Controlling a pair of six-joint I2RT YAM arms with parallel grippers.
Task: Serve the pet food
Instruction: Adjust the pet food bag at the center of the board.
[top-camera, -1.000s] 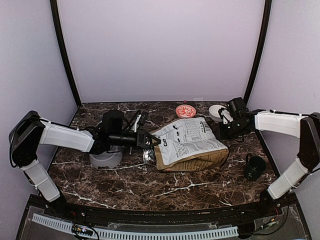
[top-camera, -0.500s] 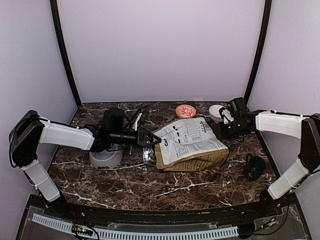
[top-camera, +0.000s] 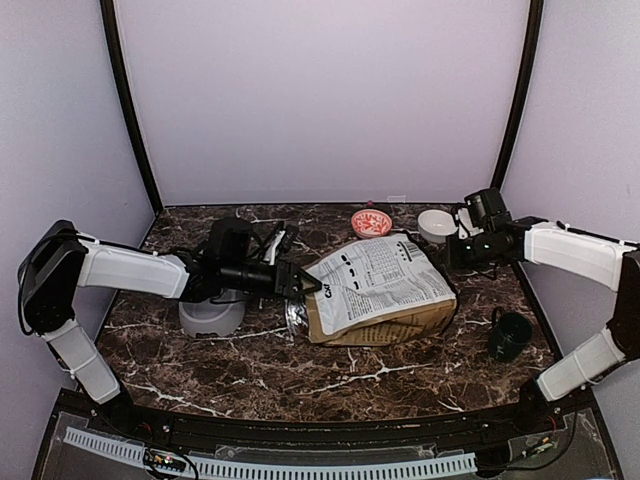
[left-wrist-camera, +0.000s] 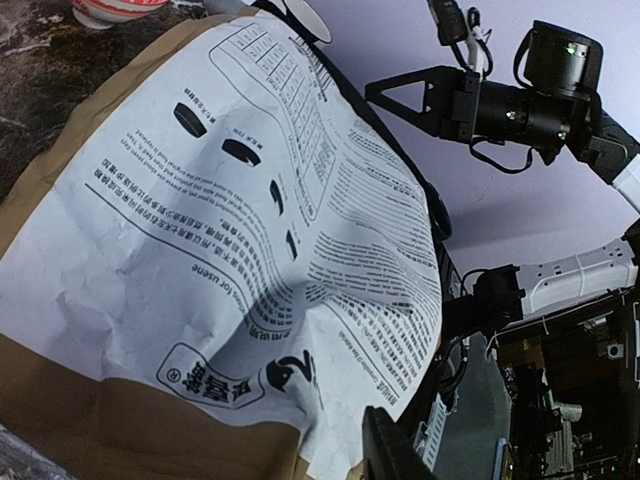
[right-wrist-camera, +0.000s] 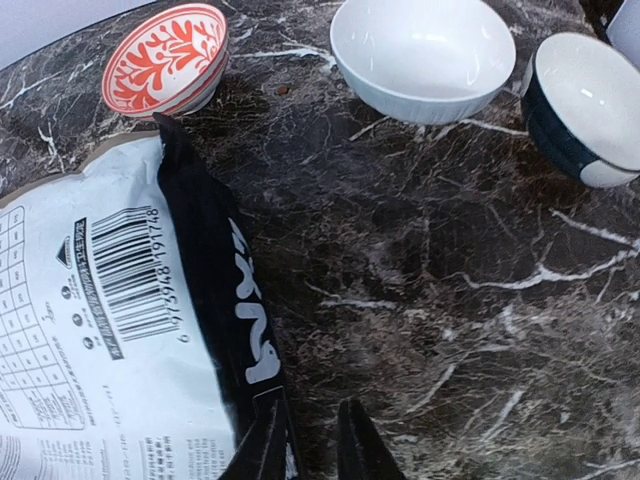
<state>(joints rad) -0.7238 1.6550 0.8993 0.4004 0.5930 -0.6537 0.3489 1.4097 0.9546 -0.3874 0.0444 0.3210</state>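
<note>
The big printed dog-food bag (top-camera: 380, 290) lies flat on the marble table (top-camera: 260, 375), white label side up. My left gripper (top-camera: 303, 286) sits at the bag's left corner. Only one of its fingers (left-wrist-camera: 388, 452) shows in the left wrist view, right beside the bag's edge (left-wrist-camera: 330, 445), so its grip cannot be read. My right gripper (right-wrist-camera: 308, 445) hovers at the bag's black top edge (right-wrist-camera: 215, 260), its jaws slightly apart with bare marble between them. The pet food itself is hidden. The grey double bowl (top-camera: 212, 318) stands under my left arm.
A red-patterned bowl (top-camera: 371, 221) and a white bowl (top-camera: 437, 225) stand at the back, next to a dark blue bowl (right-wrist-camera: 590, 105). A dark cup (top-camera: 510, 336) stands at the right front. The enclosure walls close in on three sides.
My right gripper has opened, let go of the bag's top edge and drawn back to the right. The bag has settled flatter. My left gripper has stayed in place.
</note>
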